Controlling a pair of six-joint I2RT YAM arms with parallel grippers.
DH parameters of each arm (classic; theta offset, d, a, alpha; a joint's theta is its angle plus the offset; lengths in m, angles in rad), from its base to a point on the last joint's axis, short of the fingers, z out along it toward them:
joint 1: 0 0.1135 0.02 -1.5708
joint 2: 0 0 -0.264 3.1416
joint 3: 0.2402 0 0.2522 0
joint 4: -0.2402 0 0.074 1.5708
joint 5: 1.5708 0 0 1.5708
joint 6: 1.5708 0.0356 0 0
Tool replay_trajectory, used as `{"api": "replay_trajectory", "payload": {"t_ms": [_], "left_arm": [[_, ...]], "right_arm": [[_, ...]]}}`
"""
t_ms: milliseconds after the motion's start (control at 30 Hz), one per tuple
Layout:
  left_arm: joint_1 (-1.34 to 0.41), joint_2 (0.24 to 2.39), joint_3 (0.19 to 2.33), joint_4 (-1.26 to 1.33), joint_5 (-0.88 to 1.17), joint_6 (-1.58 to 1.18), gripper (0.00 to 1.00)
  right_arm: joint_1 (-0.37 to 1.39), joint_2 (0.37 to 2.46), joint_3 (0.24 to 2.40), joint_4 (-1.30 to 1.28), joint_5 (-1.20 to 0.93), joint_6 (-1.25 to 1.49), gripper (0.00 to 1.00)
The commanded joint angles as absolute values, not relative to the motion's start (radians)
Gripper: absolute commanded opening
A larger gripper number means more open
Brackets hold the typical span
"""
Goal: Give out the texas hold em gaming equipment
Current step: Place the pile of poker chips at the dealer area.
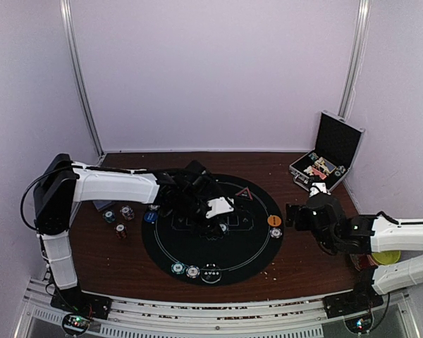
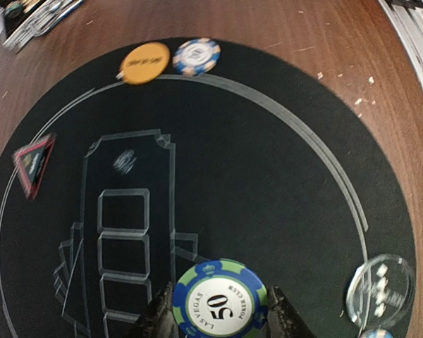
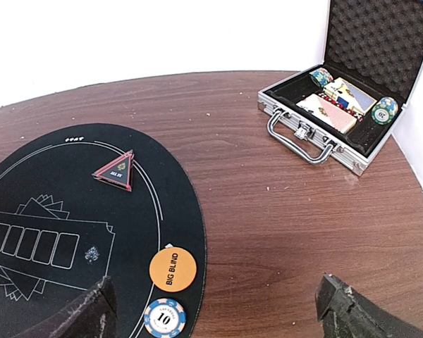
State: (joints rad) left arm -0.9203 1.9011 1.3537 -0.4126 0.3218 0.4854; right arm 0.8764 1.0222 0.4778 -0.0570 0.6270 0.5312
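The green-and-blue edge-striped poker chip marked 50 (image 2: 220,299) is pinched by its rim between the 2 black fingers (image 2: 158,318) of the left gripper (image 2: 220,311). The jaws are clamped on it above the printed card boxes at the middle of the round black felt mat (image 2: 282,176). Whether it touches the felt I cannot tell.

By the look of it, the step in hand is carrying 1 chip to a player's spot. The next move calls for choosing a bare stretch of rim, lowering the chip flat, then parting the jaws without flicking it.

On the mat around it:
- The small red triangle marker (image 1: 243,193) sits at about 1 o'clock.
- The orange round disc printed BIG BLIND (image 3: 173,269) lies at 3 o'clock, with a blue-and-white chip marked 10 (image 3: 164,318) just beside it.
- 2 striped chips (image 1: 178,267) and a clear round disc (image 2: 381,285) lie near 6 o'clock.
- A blue disc (image 1: 150,217) lies at the 9 o'clock rim.

3 more chips (image 1: 127,211) lie on the brown wooden table (image 1: 303,264) beyond 9 o'clock.

The right gripper (image 3: 218,296) hangs just outside the 3 o'clock rim, jaws wide apart and empty, so room there is tight. Open wood lies between the mat and the silver-edged black case (image 3: 381,42), which stands open at 2 o'clock near the wall. The 6 o'clock rim runs close to the table's near edge.
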Motion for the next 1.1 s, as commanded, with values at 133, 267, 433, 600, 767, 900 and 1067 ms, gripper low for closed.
{"api": "replay_trajectory", "payload": {"t_ms": [133,267,433,600,767,900,1067], "left_arm": [[-1.032,2.020,1.462,-0.368,0.303,0.454,0.27],[-1.042,2.073,1.465,-0.348,0.265,0.417,0.27],[-1.042,2.087,1.438,-0.308,0.265,0.398,0.28],[-1.042,2.100,1.436,-0.308,0.278,0.395,0.31],[-1.042,2.105,1.431,-0.308,0.275,0.402,0.46],[-1.042,2.101,1.433,-0.312,0.258,0.405,0.70],[-1.039,2.047,1.426,-0.321,0.243,0.425,0.92]], "right_arm": [[0.865,1.014,0.473,-0.082,0.670,0.562,1.00],[0.864,1.003,0.468,-0.076,0.669,0.559,1.00],[0.862,1.025,0.471,-0.069,0.668,0.556,1.00],[0.863,1.048,0.476,-0.065,0.664,0.554,1.00],[0.862,1.049,0.477,-0.063,0.658,0.551,1.00],[0.863,1.045,0.475,-0.061,0.654,0.550,1.00],[0.862,1.049,0.475,-0.049,0.636,0.536,1.00]]}}
